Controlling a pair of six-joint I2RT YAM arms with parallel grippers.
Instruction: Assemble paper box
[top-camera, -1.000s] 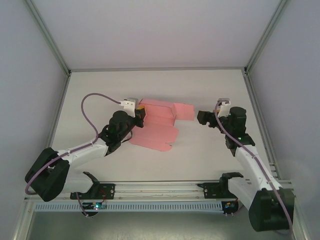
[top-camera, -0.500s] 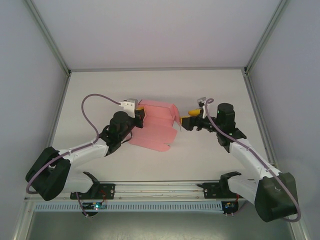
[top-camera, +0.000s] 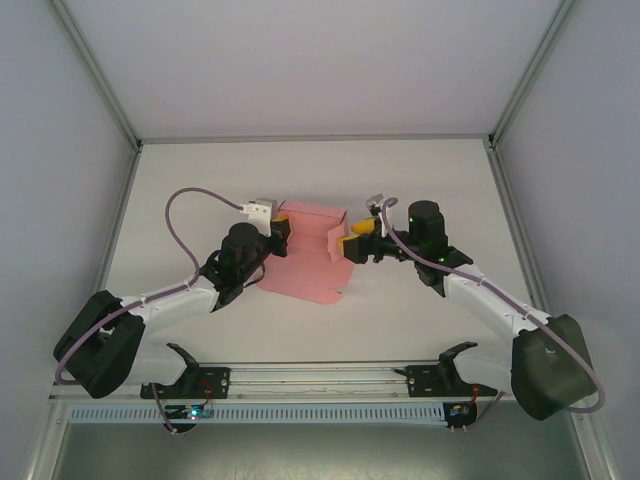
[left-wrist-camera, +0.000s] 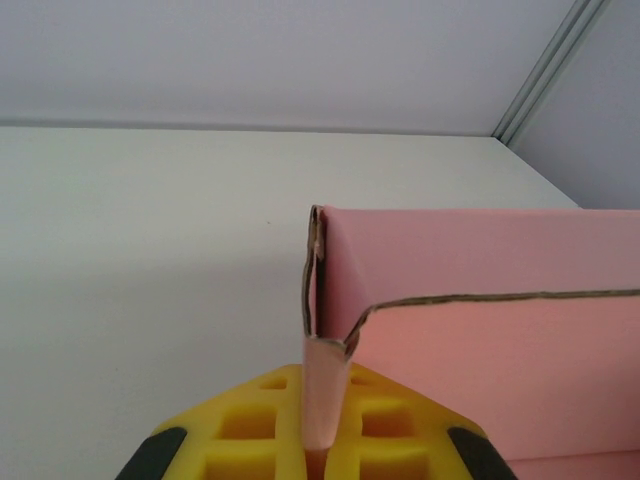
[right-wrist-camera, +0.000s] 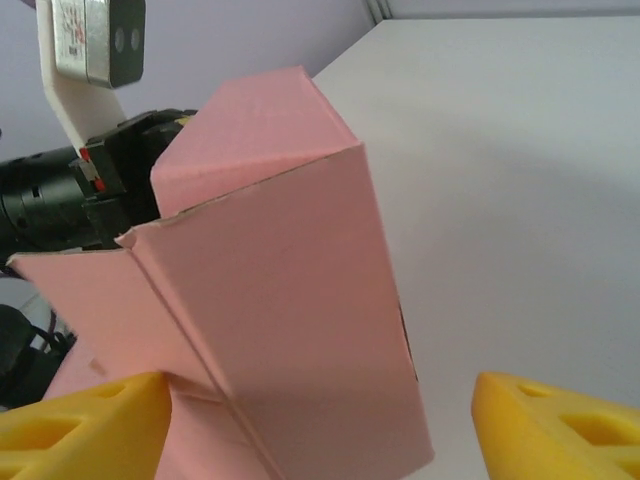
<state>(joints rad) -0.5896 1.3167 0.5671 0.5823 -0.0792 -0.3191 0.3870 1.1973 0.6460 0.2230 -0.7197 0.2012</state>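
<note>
The paper box (top-camera: 305, 262) is a pink card sheet, partly folded, lying mid-table with its far and right flaps raised. My left gripper (top-camera: 281, 229) sits at its far-left corner, shut on a thin upright flap. In the left wrist view the yellow fingers (left-wrist-camera: 250, 425) pinch that flap of the paper box (left-wrist-camera: 480, 330). My right gripper (top-camera: 352, 246) is at the sheet's right end and open. In the right wrist view the raised end flap of the paper box (right-wrist-camera: 290, 300) stands between the yellow fingertips (right-wrist-camera: 560, 430); the left one is beside the card and the right one is well apart.
The white table (top-camera: 420, 170) is enclosed by pale walls with aluminium posts (top-camera: 100, 80) at the corners. A metal rail (top-camera: 320, 375) runs along the near edge between the arm bases. Free table lies behind and to the right of the sheet.
My right arm swung left to the sheet's right end, and its jaws narrowed a little. The right flap that lay flat now stands folded up. The left gripper held still.
</note>
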